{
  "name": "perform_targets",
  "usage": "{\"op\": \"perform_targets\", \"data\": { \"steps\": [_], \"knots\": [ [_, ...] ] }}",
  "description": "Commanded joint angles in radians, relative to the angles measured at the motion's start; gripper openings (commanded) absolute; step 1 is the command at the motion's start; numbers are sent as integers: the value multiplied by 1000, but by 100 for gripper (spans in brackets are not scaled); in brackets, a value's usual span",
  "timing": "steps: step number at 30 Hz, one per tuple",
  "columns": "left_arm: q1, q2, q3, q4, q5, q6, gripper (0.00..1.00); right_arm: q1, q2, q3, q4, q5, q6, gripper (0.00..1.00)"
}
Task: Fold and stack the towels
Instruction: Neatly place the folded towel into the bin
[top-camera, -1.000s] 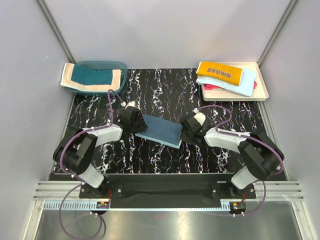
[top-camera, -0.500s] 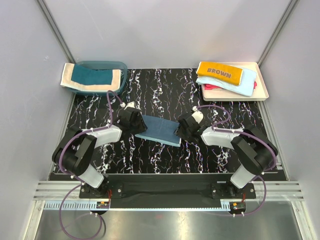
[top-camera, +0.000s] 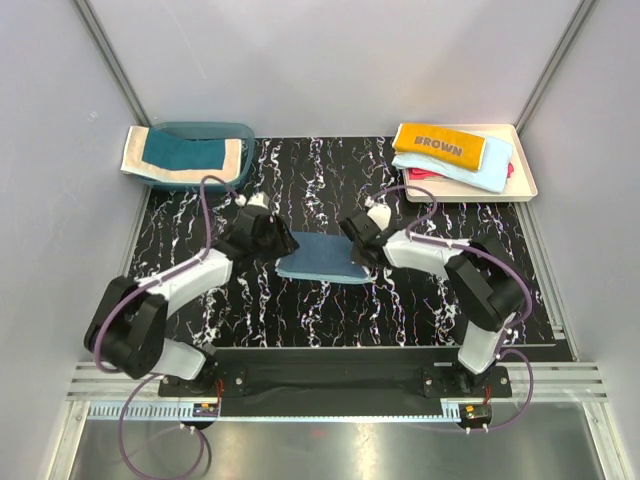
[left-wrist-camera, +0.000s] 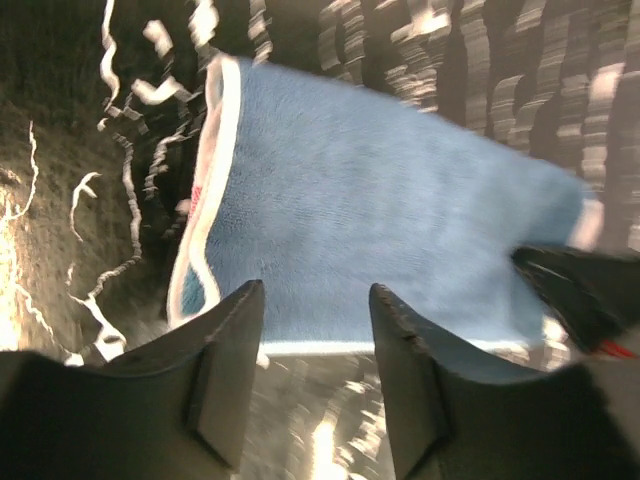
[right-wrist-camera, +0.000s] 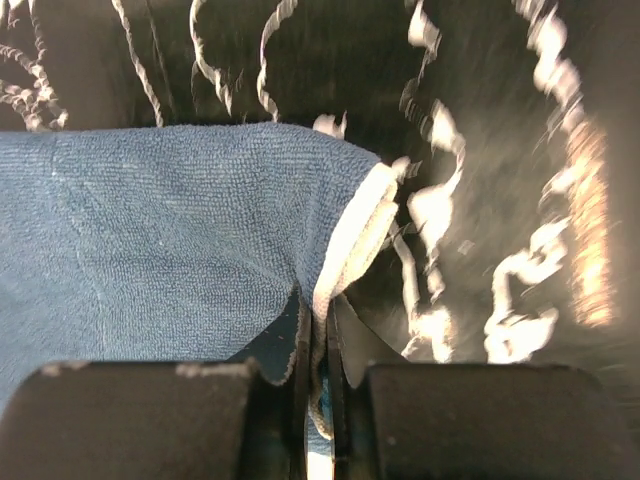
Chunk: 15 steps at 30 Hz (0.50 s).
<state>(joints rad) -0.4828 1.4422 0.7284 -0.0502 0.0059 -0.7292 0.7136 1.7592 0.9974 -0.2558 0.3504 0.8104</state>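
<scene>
Top external: black marbled table (top-camera: 420, 310), grey walls (top-camera: 330, 60); L claw (left-wrist-camera: 315, 300) apart, R claw (right-wrist-camera: 318, 330) prob. clamping towel (top-camera: 320, 255).

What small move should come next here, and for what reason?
Probably lift the blue towel slightly with the right tool, which is shut on its edge, to carry it toward the tray; the left tool stands open and holds nothing.

Centre: blue towel (top-camera: 320, 257) is cloth, matt, with a fine looped pile and a paler stitched hem. The table (top-camera: 300, 180) is black with white veins, smooth, glossy where light catches it. 10 o'clock: basin (top-camera: 200, 127), translucent teal plastic. 2 o'clock: tray (top-camera: 522, 175), cream, smooth, plastic-looking; the orange towel (top-camera: 440, 145) on it is matt cloth. The left fingers (left-wrist-camera: 225, 370) are dark, matt, plastic-looking. 6 o'clock: sheet (top-camera: 330, 450), brushed metal with a dull sheen.
</scene>
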Motion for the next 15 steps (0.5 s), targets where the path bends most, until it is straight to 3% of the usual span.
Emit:
{"op": "perform_targets", "data": {
  "steps": [1, 8, 15],
  "knots": [
    [-2, -123, 130, -68, 35, -29, 52, -8, 57, 163, -238, 174, -195, 0],
    [-8, -307, 255, -221, 54, -36, 53, -74, 302, 599, -353, 399, -557, 0],
    [-5, -378, 365, -428, 23, 97, 54, -184, 526, 1027, -349, 460, -859, 0]
  ]
}}
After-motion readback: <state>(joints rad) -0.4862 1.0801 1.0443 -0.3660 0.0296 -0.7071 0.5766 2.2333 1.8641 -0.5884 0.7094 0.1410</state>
